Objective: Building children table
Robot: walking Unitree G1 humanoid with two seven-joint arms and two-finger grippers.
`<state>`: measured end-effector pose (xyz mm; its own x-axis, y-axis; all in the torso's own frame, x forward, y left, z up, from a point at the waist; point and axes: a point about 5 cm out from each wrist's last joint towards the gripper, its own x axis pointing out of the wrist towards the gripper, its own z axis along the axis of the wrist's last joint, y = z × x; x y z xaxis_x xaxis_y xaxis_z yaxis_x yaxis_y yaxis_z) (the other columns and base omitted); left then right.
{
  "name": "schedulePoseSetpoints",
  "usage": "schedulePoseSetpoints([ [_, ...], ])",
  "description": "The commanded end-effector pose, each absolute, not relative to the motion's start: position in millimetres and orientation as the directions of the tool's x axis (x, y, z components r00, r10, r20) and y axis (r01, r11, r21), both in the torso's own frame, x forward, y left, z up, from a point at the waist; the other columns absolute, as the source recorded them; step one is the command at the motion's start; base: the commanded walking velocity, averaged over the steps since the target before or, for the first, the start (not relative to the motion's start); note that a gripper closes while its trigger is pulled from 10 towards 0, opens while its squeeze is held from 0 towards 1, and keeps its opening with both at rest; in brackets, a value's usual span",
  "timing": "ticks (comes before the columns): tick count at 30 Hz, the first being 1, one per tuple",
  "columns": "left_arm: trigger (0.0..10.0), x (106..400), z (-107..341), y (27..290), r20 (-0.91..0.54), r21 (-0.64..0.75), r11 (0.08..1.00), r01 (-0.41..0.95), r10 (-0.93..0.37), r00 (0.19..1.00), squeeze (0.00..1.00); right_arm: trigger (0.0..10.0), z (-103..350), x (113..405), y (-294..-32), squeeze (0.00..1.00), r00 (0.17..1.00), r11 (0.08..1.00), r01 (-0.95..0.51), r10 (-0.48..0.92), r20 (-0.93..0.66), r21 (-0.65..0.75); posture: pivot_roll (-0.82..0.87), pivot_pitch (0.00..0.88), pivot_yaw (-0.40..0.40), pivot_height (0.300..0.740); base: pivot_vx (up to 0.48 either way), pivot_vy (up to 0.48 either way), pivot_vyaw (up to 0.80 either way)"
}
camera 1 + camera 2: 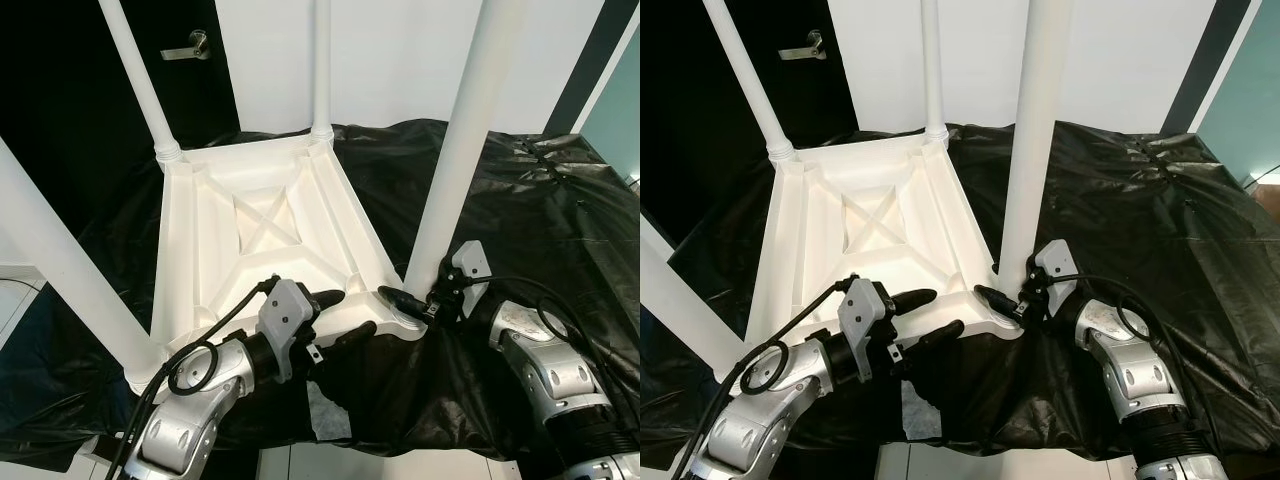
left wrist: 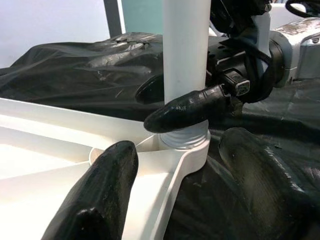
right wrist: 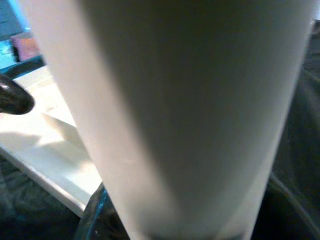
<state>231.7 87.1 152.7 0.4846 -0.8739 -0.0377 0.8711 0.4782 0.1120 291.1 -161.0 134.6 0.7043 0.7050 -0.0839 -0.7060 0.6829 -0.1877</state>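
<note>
Children's table [image 1: 260, 240] upside down on black plastic sheeting [image 1: 560, 230], near-right leg [image 1: 455, 160] upright in its corner socket [image 2: 182, 142]. Right hand [image 1: 412, 303] clenched around that leg's base; left hand [image 1: 340, 315] released, just beside the socket, straddling the table's near rim.

perhaps a home room: black door [image 1: 110, 90], white wall [image 1: 400, 60]

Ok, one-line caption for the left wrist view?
Right claw grips the white leg at the tabletop corner socket.
</note>
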Motion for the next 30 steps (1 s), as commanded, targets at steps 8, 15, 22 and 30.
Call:
schedulePoseSetpoints([
  [8, 10.0, 233, 153, 91, -0.063, 0.125, 0.497, 0.859, -0.86, 0.507, 0.0, 10.0, 128, 284, -162, 0.0, 0.892, 0.879, -0.45, 0.449, -0.042, -0.16, -0.01, 0.0, -0.003, 0.74, 0.0, 0.0, 0.0],
  [15, 10.0, 236, 154, 93, -0.064, 0.131, 0.5, 0.856, -0.858, 0.51, 0.0, 10.0, 125, 278, -148, 0.0, 0.979, 0.973, -0.203, 0.204, -0.006, -0.111, -0.01, 0.0, 0.005, 0.74, 0.0, 0.0, 0.0],
  [22, 10.0, 237, 155, 92, -0.066, 0.134, 0.488, 0.862, -0.864, 0.499, 0.0, 10.0, 120, 274, -135, 0.0, 1.0, 0.999, 0.024, -0.024, -0.012, -0.045, -0.02, 0.0, 0.024, 0.74, 0.0, 0.0, 0.0],
  [30, 10.0, 239, 156, 91, -0.07, 0.142, 0.466, 0.873, -0.875, 0.479, 0.0, 10.0, 128, 272, -132, 0.0, 1.0, 0.999, 0.011, -0.01, 0.02, -0.041, -0.04, 0.0, 0.032, 0.74, 0.0, 0.0, 0.0],
])
